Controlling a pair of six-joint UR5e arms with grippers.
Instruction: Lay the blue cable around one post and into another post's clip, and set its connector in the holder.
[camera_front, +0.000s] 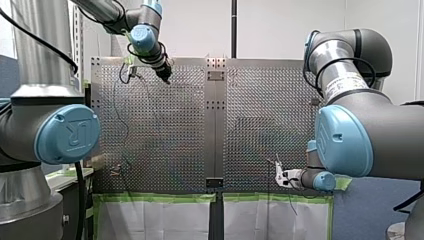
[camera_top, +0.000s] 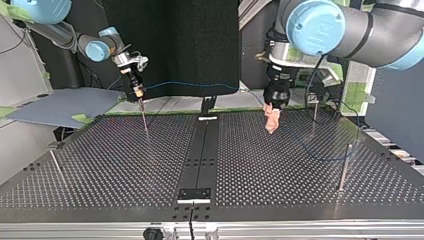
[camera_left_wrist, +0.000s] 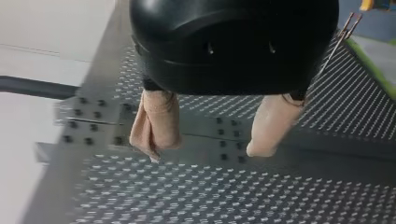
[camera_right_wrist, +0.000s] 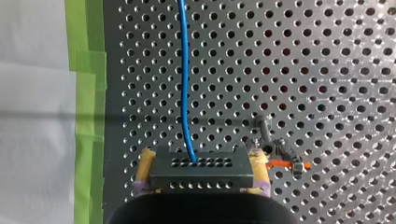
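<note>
My right gripper has yellow pads and is shut on a dark grey connector block. The blue cable runs straight ahead from the block over the perforated plate. At the top view's left this gripper hangs above a thin post, and the cable stretches from it toward the right. Beside the connector stands a small post with an orange clip. My left gripper is open, its beige fingers holding nothing, above the plate near the centre strip.
Thin upright posts stand at the top view's right, far right and left. A black bracket sits on the centre strip near the plate's front edge. Green tape borders the plate beside my right gripper.
</note>
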